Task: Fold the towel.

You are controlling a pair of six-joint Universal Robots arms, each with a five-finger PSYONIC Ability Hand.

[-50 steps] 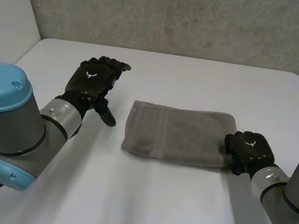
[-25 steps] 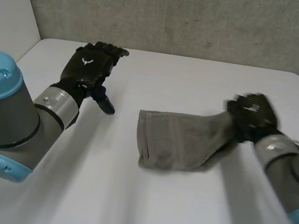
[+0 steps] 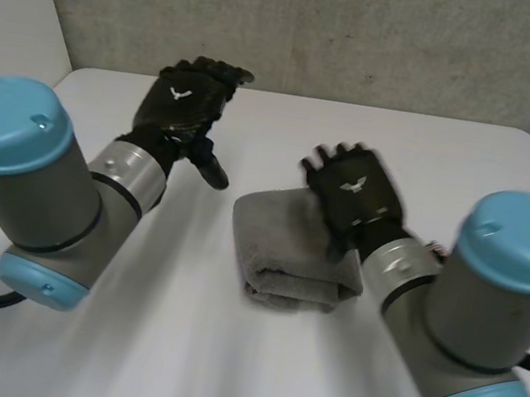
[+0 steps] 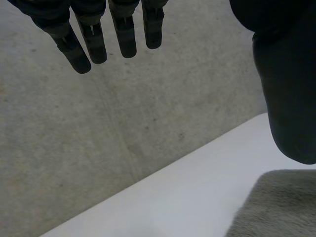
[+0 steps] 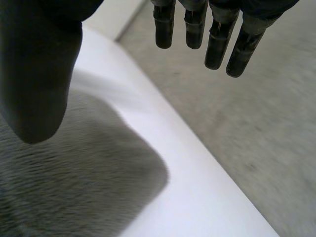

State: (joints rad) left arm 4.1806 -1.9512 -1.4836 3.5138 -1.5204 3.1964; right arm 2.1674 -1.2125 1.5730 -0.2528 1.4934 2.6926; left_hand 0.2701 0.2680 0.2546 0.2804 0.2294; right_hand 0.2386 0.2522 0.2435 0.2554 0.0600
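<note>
White bench (image 3: 247,386) stretches from the robot toward a grey concrete wall (image 3: 369,34). Nearest, the right arm (image 3: 473,310) and the left arm (image 3: 39,175) reach in from the near edge, one on each side. Between them, about midway between the bench's left and right edges, lies the towel (image 3: 288,247). It is a compact grey bundle doubled over itself, with its rounded fold facing the near edge. That suggests one fold is laid.

The right hand (image 3: 351,193) hovers over the towel's far right part, probably placed to release or flatten the layer. Its fingers (image 5: 217,44) are straight and spread, holding nothing. The cloth sits under its thumb and palm, while the fingertips point past the towel's edge. Whether the palm touches the cloth cannot be told.

Farther off, toward the far left corner, the left hand (image 3: 180,111) is raised, likely parked out of the way. Its fingers (image 4: 94,39) are straight and empty, and the towel lies beside its thumb, apart from it.
</note>
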